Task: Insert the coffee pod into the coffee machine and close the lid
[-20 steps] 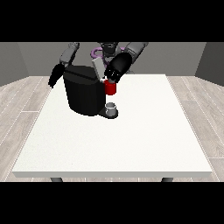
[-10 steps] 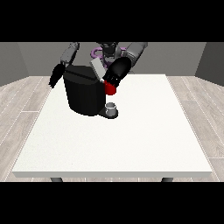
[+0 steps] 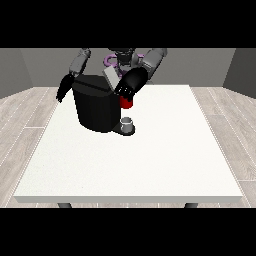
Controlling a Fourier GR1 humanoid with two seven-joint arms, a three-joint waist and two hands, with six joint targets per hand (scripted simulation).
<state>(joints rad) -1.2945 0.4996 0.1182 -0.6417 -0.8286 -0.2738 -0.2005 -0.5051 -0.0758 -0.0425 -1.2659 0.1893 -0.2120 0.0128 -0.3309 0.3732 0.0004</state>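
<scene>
Since earlier, right-side hand [image 3: 131, 84] sits no higher, near machine [image 3: 97, 107], fingers unreadable; left-side hand [image 3: 64, 90] likewise; risk: lid [image 3: 111, 79] jams if pod sits crooked

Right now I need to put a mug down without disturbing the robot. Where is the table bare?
The table is bare along its near edge and right side. It is crowded at the far left, around the coffee machine, the grey thing and both hands.
</scene>
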